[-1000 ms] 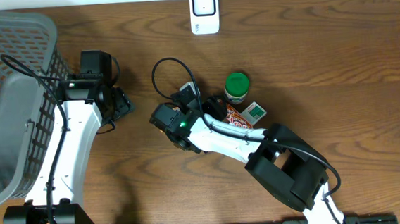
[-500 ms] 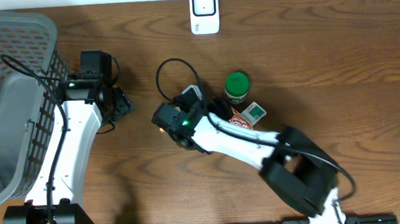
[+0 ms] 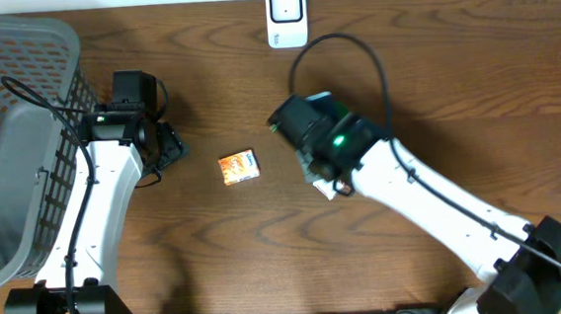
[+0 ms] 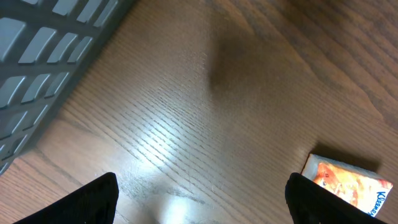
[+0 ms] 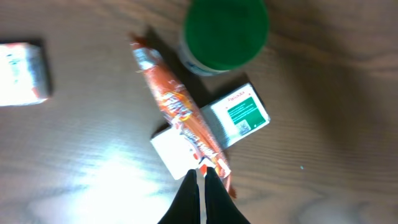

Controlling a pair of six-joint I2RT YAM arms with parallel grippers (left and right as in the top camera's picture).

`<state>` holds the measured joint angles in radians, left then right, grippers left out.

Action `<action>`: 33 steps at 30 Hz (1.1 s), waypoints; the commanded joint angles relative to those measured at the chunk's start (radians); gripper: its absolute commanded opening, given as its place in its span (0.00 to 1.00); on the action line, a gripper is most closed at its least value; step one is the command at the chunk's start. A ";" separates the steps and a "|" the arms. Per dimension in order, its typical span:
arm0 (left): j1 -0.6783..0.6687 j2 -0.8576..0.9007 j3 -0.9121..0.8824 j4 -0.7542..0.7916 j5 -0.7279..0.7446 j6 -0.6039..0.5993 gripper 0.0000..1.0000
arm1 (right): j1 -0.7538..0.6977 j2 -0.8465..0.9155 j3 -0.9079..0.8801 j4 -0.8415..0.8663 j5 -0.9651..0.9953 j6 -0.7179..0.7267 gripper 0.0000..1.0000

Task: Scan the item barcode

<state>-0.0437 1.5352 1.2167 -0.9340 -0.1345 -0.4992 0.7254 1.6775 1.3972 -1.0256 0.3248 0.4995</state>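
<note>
Swinging off the middle of the table since a second ago, the right arm now reaches over the cluster of goods to the right. The orange packet [image 3: 239, 167] it had been covering lies bare and flat on the wooden table [image 3: 513, 81].

Nearest the robot in the right wrist view, the right gripper [image 5: 200, 177] has its fingers pressed together into one dark point. That point appears at the lower end of an orange sachet [image 5: 180, 121]. The thin end is not caught between the fingers; they are well above it. The sachet lies slantwise across a white box with a green label [image 5: 242, 115], touching it. Just beyond them stands a jar with a green lid [image 5: 225, 28], seen from above. At the left edge of that view is a pale, washed-out pack, possibly the orange packet, though glare hides its print.

The orange packet lies between the two arms, apart from the cluster. In the left wrist view it shows at the lower right, beside the right finger. The left gripper [image 4: 200, 186] hangs well above the bare wood with its fingers spread wide and nothing between them.

On the far left stands the grey mesh basket [image 3: 7, 67], close by the left arm. At the table's far edge, well apart from every item, sits the white barcode scanner [image 3: 286, 15].
</note>
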 commanded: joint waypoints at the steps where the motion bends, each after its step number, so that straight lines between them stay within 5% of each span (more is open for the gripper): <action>1: 0.003 0.000 -0.009 -0.001 -0.016 0.005 0.86 | -0.078 0.011 -0.081 0.066 -0.117 -0.063 0.01; 19: 0.003 0.000 -0.009 -0.001 -0.016 0.005 0.86 | -0.179 0.012 -0.357 0.447 -0.151 -0.157 0.01; 33: 0.003 0.000 -0.009 -0.001 -0.016 0.005 0.86 | -0.158 0.012 -0.374 0.460 -0.339 -0.196 0.01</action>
<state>-0.0437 1.5356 1.2167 -0.9340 -0.1345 -0.4992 0.5568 1.6867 1.0245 -0.5694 0.0414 0.3275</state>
